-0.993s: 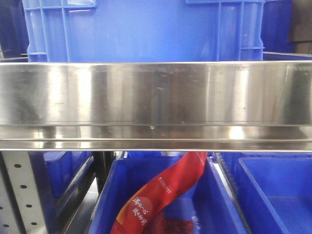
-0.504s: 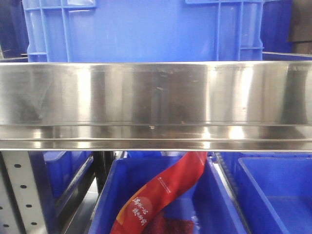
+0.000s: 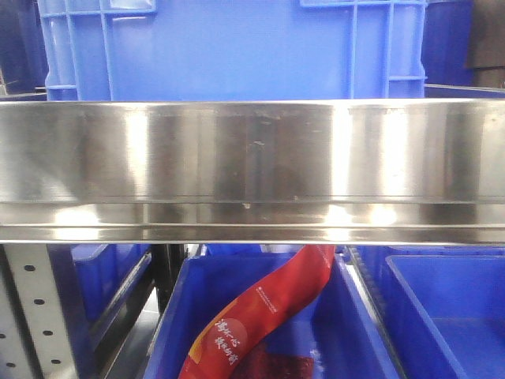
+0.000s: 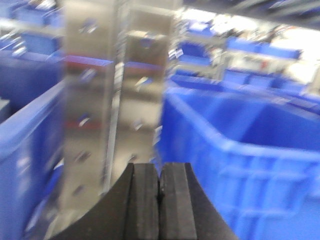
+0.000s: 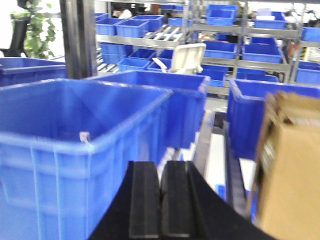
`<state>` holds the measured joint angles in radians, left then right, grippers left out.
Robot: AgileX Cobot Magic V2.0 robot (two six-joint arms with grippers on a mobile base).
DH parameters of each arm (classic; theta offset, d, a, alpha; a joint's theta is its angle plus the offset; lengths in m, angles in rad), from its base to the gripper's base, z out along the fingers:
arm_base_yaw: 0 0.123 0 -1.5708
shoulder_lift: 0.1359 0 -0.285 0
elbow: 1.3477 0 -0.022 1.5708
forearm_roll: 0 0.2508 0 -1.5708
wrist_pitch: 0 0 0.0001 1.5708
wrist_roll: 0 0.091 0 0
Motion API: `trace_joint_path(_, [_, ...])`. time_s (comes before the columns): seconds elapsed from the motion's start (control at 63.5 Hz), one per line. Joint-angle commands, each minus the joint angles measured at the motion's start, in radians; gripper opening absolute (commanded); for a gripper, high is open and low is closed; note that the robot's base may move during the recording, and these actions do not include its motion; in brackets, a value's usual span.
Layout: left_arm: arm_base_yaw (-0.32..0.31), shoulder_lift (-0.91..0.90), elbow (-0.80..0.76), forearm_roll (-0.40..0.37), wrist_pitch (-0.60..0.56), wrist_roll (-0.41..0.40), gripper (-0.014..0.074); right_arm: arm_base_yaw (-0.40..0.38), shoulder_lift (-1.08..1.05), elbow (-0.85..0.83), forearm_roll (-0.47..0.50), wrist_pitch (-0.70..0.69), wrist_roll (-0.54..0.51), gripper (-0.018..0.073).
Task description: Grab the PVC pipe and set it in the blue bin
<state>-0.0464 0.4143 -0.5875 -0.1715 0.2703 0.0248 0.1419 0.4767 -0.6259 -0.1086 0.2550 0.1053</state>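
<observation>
Facing bins, left tool (image 4: 159,200) closed, right tool (image 5: 160,200) closed

The left claw (image 4: 159,200) has its 2 black pads pressed flat together, nothing between them. The right claw (image 5: 160,200) is likewise closed, its pads meeting along a thin seam, gripping nothing.

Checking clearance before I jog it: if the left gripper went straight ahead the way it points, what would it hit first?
Probably the perforated metal upright, straight ahead of the shut left gripper. The blue bin sits just to its right. Depth is unclear in this blurred view.
</observation>
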Motion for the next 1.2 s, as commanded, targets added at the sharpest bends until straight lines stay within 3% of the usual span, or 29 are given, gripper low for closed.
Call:
trace_joint_path(0.0, [0.042, -0.034, 0.022, -0.006, 0.007, -0.008, -0.0111, -0.01, -0.08, 0.058, 0.001, 0.016, 0.01, -0.0168])
trace_joint_path(0.173, [0.09, -0.072, 0.058, -0.017, 0.013, -0.008, -0.0111, -0.01, -0.237, 0.142, 0.001, 0.027, 0.047, -0.0168])
trace_joint_path(0.488, [0.093, -0.106, 0.058, -0.017, -0.056, -0.008, -0.0111, -0.01, -0.392, 0.144, 0.001, 0.04, 0.047, -0.0168])
trace_joint_path(1.182, [0.093, -0.106, 0.058, -0.017, -0.056, -0.008, -0.0111, -0.01, -0.406, 0.157, -0.001, 0.062, 0.047, -0.0168])
